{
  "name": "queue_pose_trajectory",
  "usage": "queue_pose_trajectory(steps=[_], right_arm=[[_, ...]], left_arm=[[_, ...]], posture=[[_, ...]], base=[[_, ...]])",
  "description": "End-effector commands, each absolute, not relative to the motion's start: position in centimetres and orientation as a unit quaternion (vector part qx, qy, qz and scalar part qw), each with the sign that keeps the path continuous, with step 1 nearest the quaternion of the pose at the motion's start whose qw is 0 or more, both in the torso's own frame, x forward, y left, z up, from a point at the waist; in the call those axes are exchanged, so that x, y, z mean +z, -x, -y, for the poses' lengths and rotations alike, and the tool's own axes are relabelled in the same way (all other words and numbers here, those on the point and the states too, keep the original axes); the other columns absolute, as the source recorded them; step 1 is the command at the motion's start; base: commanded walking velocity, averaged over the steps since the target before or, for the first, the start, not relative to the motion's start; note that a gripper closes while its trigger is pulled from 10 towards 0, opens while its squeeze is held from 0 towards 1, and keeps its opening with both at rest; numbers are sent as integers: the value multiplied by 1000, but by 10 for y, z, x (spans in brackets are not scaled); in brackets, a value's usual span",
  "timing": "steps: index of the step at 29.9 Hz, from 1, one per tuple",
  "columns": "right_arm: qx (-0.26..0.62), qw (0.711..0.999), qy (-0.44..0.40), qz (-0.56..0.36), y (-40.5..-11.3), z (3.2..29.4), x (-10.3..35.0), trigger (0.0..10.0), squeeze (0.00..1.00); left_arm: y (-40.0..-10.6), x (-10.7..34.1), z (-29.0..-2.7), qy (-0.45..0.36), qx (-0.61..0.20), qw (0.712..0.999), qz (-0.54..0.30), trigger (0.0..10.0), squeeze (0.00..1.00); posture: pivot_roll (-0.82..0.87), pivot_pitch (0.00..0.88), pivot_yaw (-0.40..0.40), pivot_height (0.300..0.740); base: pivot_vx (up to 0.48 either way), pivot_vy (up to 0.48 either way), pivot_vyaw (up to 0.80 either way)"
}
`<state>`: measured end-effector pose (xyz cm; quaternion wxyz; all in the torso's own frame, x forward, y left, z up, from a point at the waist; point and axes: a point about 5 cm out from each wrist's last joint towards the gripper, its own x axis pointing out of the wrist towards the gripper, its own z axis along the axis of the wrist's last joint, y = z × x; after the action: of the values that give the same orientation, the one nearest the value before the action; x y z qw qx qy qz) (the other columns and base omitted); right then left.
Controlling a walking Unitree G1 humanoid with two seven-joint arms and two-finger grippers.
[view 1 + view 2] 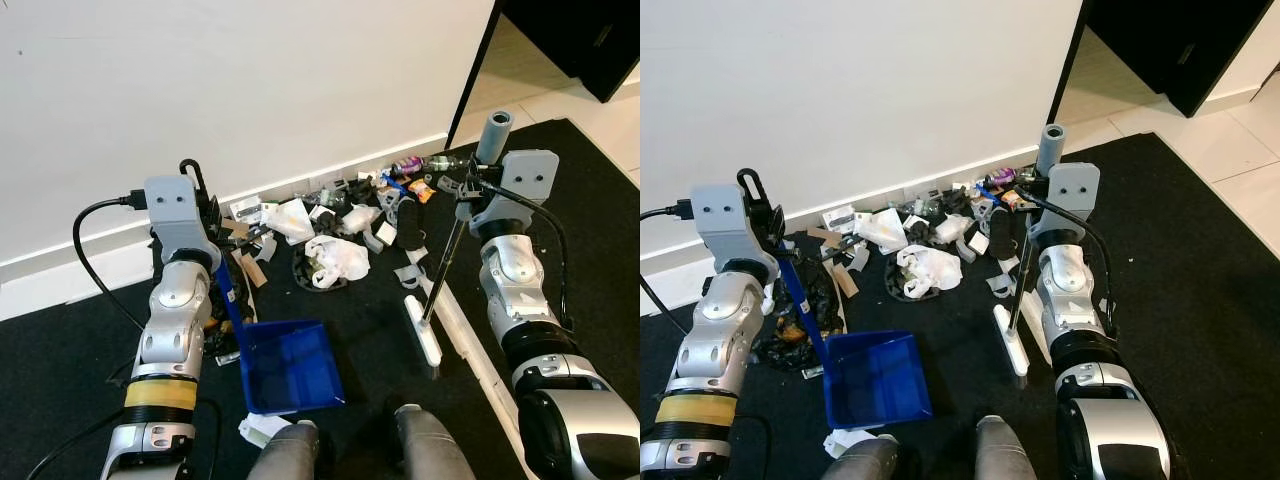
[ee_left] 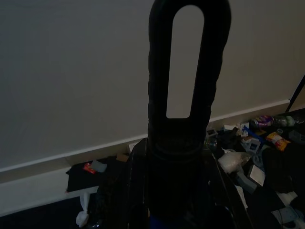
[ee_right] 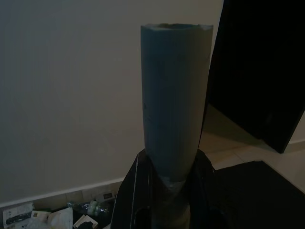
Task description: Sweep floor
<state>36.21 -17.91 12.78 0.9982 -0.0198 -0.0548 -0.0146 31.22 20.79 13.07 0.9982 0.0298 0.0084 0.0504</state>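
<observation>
Right gripper (image 1: pixel 478 178) grasps the stiff, light broom (image 1: pixel 440 270) near its top; left gripper (image 1: pixel 200 205) clenches the dustpan (image 1: pixel 290 365) handle.

The robot has two silver arms made of rounded metallic segments. The left arm (image 1: pixel 175 320) wears a yellow band with black rings near its lower part. A grey box with two small dark screws sits on each wrist, and a black cable (image 1: pixel 95 250) loops from the left one. The right arm (image 1: pixel 520 300) carries a similar black cable.
</observation>
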Motion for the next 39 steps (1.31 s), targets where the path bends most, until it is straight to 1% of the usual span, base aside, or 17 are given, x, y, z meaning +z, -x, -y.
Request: queue_pose_trajectory(steps=[1, 4, 19, 39], right_arm=[[-16, 997, 23, 70, -362, 180, 132, 10000, 0], [-16, 997, 23, 70, -362, 180, 132, 10000, 0], [-21, 997, 23, 72, -362, 183, 133, 10000, 0], [-23, 997, 23, 73, -361, 183, 132, 10000, 0]], left_arm=[[-311, 128, -208, -27, 55, 998, -10, 10000, 0], [-311, 128, -208, -27, 55, 998, -10, 10000, 0], [-315, 128, -208, -24, 54, 998, -14, 10000, 0], [-317, 127, -211, -19, 63, 997, -25, 10000, 0]], posture=[[16, 135, 59, 740], [15, 134, 60, 740], [12, 129, 64, 740], [11, 137, 68, 740]], base=[[0, -311, 0], [0, -350, 0], [253, -376, 0], [0, 0, 0]])
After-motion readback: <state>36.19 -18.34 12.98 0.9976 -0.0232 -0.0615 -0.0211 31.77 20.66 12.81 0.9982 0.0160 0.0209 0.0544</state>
